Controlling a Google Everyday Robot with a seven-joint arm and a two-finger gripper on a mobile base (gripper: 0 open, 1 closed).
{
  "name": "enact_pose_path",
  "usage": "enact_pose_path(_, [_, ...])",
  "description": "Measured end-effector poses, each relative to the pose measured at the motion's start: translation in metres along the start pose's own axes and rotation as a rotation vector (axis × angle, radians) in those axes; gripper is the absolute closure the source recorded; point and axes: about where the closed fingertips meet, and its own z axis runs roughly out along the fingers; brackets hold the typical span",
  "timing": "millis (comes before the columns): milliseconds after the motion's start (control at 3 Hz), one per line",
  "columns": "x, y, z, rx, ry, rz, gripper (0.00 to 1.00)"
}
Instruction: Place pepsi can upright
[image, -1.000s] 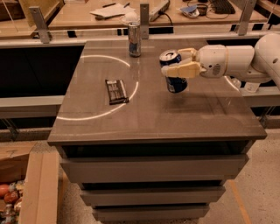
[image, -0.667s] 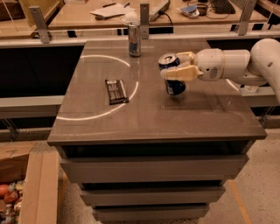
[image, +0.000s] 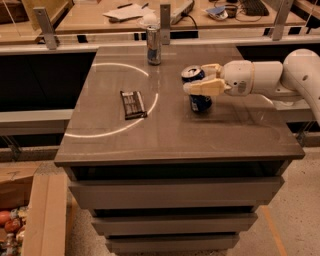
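Note:
The pepsi can (image: 199, 102) is dark blue with a silver top and stands upright, slightly tilted, on the right half of the grey table (image: 170, 130). Its base is at or just above the tabletop. My gripper (image: 201, 79) reaches in from the right on a white arm (image: 270, 79). One finger (image: 204, 88) crosses the can's front and the other sits behind its top, and the gripper is opening around the can.
A taller slim silver-and-blue can (image: 154, 45) stands at the table's back edge. A flat dark snack bar wrapper (image: 133, 104) lies left of centre. Drawers sit below the tabletop, a cardboard box (image: 30, 210) is on the floor at left, and a cluttered desk stands behind.
My gripper has moved slightly left and lower with the pepsi can in it, bringing the can's base down to the tabletop.

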Motion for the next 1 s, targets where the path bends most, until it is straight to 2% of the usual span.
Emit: enact_pose_path(1000, [0.0069, -0.0016, -0.0102, 0.022, 0.018, 0.012, 0.04])
